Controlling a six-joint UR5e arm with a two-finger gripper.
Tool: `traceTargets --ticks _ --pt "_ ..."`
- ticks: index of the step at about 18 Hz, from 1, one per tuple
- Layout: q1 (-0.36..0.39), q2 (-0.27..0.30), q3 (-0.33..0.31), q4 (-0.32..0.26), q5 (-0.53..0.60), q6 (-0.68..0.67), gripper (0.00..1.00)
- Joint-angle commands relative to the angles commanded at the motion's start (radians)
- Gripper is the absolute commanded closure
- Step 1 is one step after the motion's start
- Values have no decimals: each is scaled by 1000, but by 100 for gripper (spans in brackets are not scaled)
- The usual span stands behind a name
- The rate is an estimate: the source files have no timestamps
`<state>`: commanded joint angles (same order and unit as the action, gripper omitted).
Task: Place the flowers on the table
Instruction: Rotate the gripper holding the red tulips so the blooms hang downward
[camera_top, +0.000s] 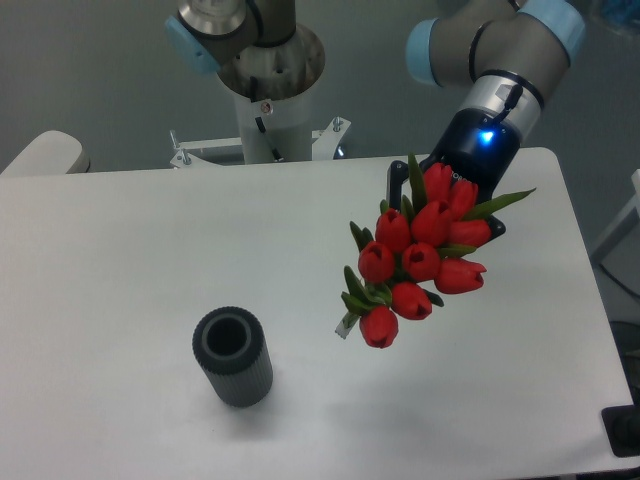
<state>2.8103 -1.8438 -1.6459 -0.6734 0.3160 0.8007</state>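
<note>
**Tulips aloft, worktop waiting below**

My pincer (440, 195) sits at the end of my black wrist w/ the blue light, mostly hidden behind the blooms, so I can't see its fingers directly. The bunch hangs off it w/ nothing else under it, so I judge it's clamped on the stems, approx. at the tied part.

The tied bunch of red tulips w/ green leaves (420, 258) is up in the air, heads tilted toward the camera and down-left, over the right half of the large white matte worktop (120, 260). No part of it looks to touch the surface, tho depth is hard to read from one view.

Handling, as I judge it: light load, but soft and fragile. Petals bruise, thin stems bend or snap if squeezed hard, and smooth stems can slip thru a loose grip. Best hold is on the bundled stems below the heads, never on the blooms. Lower slow, lay it on its side, then let go.

Well apart, front-left, a dark grey ribbed cylinder (233, 357) stands upright, open top. Not part of this job; plenty of room betw. it and my drop spot.
</note>
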Motion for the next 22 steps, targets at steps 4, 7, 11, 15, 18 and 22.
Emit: traceTargets --ticks 4,7,11,15,18,22 --pt "0 12 -6 0 0 0 67" --pt "3 12 -9 0 2 2 67" --pt "-3 18 5 0 11 9 67" --pt "-3 37 -5 -3 17 9 68" --pt "-2 66 -17 -5 107 35 68" --pt "-6 109 -44 -5 243 54 68"
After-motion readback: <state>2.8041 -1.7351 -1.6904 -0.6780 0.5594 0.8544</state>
